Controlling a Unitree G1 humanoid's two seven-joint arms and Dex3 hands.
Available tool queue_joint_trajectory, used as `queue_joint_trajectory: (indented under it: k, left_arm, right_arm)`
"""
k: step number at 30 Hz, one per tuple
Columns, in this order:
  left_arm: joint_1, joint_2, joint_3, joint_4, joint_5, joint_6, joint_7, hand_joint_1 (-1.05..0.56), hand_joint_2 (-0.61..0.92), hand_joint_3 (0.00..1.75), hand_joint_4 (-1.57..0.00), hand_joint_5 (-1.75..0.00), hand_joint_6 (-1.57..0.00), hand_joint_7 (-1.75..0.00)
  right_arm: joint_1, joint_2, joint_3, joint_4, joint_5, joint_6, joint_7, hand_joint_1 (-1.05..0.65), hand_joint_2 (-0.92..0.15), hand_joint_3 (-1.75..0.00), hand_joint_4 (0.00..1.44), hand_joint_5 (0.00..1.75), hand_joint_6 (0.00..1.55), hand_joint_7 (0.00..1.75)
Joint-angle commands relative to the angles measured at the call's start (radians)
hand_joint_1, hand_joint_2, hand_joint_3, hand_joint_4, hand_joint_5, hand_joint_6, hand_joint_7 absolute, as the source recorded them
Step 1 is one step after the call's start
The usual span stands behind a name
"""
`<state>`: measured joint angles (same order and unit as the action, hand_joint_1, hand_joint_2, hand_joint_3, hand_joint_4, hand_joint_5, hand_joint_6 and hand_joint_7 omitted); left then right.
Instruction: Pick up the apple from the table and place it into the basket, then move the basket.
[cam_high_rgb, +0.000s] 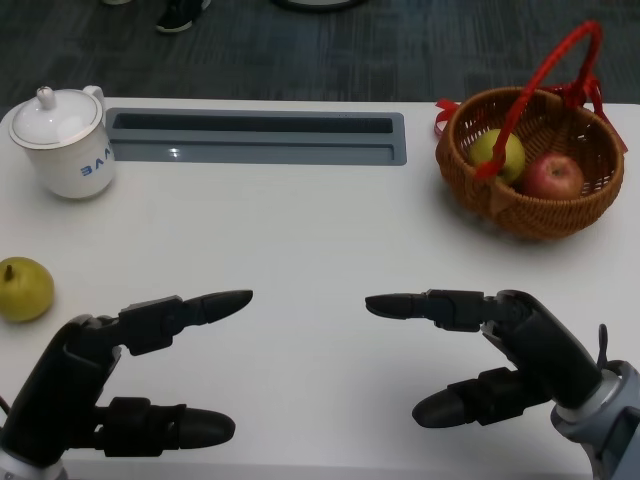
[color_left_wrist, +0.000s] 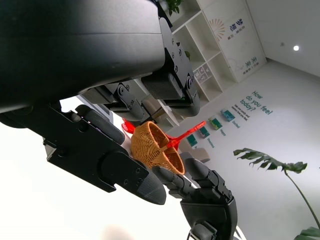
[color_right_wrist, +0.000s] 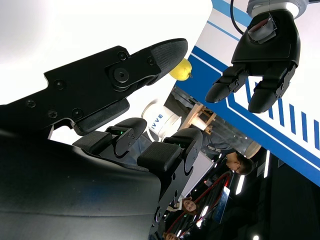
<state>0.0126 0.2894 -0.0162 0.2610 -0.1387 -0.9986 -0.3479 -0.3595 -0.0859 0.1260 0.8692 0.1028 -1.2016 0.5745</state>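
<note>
So the yellow-green apple (cam_high_rgb: 24, 289) sits just outside the left hand (cam_high_rgb: 110, 372), far nearer than the right hand (cam_high_rgb: 500, 355), both hands spread and holding nothing.

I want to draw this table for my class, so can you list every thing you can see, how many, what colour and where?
Basket: one, brown wicker with a red handle, far right of the table.
Red apple: one, red, inside the basket.
Green fruit: one, yellow-green, inside the basket beside the red apple.
Yellow-green fruit: one, on the table at the left edge.
Lidded cup: one, white with blue letters, far left of the table.
Grey tray slot: one, grey, set into the table's far side.
Table: one, white.
Left robot hand: one, black, near left, holding nothing.
Right robot hand: one, black, near right, holding nothing.
</note>
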Motion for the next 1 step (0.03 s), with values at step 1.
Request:
queue_joint_trajectory:
  k: [1]
  left_arm:
    - [-0.008, 0.011, 0.011, 0.011, -0.016, -0.014, -0.014, -0.5, 0.75, 0.0, -0.76, -0.01, -0.72, 0.0]
  right_arm:
    - [0.006, -0.011, -0.008, 0.003, 0.005, -0.006, -0.007, -0.52, -0.78, 0.0, 0.65, 0.0, 0.61, 0.0]
